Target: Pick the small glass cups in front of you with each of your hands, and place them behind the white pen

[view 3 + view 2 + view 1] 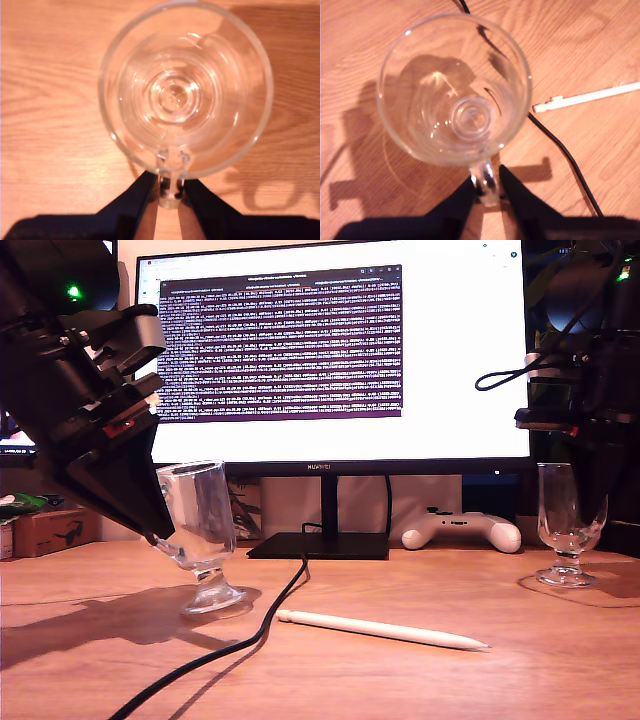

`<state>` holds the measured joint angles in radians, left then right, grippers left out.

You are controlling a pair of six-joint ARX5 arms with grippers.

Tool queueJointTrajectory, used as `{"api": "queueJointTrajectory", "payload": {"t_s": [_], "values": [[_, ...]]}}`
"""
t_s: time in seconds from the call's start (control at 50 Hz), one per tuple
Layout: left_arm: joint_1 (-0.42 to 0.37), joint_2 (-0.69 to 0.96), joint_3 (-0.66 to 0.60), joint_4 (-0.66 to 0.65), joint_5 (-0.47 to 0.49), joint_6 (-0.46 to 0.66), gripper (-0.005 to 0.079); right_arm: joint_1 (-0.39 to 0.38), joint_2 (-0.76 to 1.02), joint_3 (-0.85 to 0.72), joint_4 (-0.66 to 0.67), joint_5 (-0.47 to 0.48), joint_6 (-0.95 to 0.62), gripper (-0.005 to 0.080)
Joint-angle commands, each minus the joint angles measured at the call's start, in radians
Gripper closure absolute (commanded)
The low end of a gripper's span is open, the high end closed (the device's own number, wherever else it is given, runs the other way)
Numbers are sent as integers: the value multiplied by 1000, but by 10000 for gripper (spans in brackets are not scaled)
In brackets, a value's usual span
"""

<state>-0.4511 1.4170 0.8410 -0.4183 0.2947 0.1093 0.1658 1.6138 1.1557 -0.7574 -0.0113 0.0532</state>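
On the wooden desk [420,680], lower left of the exterior view, my first gripper [160,536] clamps the handle of the first glass cup [200,530]. That cup leans toward the exterior view's left; whether its base sits flat on the wood I cannot tell. First wrist view looks straight down into the same cup [454,90]; my first gripper [490,192] has both dark jaws closed on the loop handle, one on each side.

Far right of the exterior view: my second gripper [590,510], mostly dark and hard to read there, sits beside the second glass cup [566,525], which stands upright with its foot on the desk. Second wrist view settles it: my second gripper [170,192] has jaws pressed against the handle of that cup [185,90].

White pen [380,630] lies flat in the lower middle of the exterior view, between the two cups and nearer the camera than both, tip toward the exterior view's right. Its end also shows in the first wrist view [585,97], just beside the black cable [565,155].

Black cable [250,640] runs from the monitor [330,350] stand toward the lower left of the exterior view, passing close by the first cup's foot. White game controller [462,530] rests behind, right of the stand.
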Motion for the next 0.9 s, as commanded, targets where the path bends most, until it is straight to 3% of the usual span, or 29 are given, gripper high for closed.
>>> {"api": "queueJointTrajectory", "payload": {"t_s": [0.0,0.54,0.88], "values": [[-4,3,23,4,3,13,763,17,-1,7,-10,-6,-2,765],[-96,2,109,8,-54,101,763,101,-1,7,-31,-74,1,765],[-102,2,109,47,-47,109,763,186,-1,7,-54,-147,4,765]]}}
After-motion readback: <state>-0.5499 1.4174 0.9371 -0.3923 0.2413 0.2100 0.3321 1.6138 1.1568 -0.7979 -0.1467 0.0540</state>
